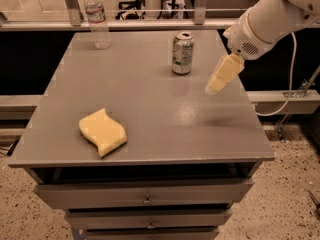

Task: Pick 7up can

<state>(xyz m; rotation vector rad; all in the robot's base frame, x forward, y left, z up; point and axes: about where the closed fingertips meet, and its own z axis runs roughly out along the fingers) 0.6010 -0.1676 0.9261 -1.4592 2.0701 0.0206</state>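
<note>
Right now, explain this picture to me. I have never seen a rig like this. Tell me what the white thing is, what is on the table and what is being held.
There is one camera view, looking down at a grey table from its front; below the top are drawers. The white thing at upper right is a robot arm. Its cream-coloured end is the gripper, the part that grabs things. It hangs above the table's right side, just right of the 7up can, and is not touching it. The can stands upright near the back. A clear water bottle stands at the back left, and a yellow sponge lies near the front left. Nothing is held that I can see.
</note>
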